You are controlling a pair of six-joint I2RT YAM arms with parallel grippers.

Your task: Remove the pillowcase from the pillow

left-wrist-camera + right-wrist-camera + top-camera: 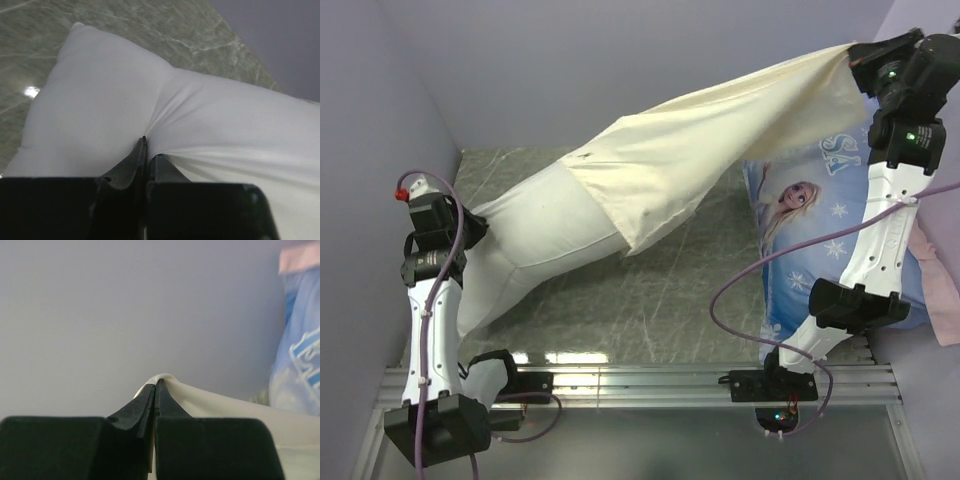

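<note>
Between our right pincer [156, 383], closed tight on a corner of the pillowcase [720, 135], and left pincer [147, 145], closed on a pinch of the pillow [555, 230] near the desk [660, 300], the pillowcase is taut and half off, so we risk either thin pinch slipping under tension.

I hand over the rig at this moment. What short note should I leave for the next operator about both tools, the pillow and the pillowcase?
Left tool: shut on the pillow, pinching its bare end.
Right tool: shut on the pillowcase, holding one end raised at the far right.
Done: the case is partly off and the pillow's left part is exposed.
Left: the other part sits inside the case; likely pull the two apart until it is free.
A blue printed pillow lies at the right.
</note>
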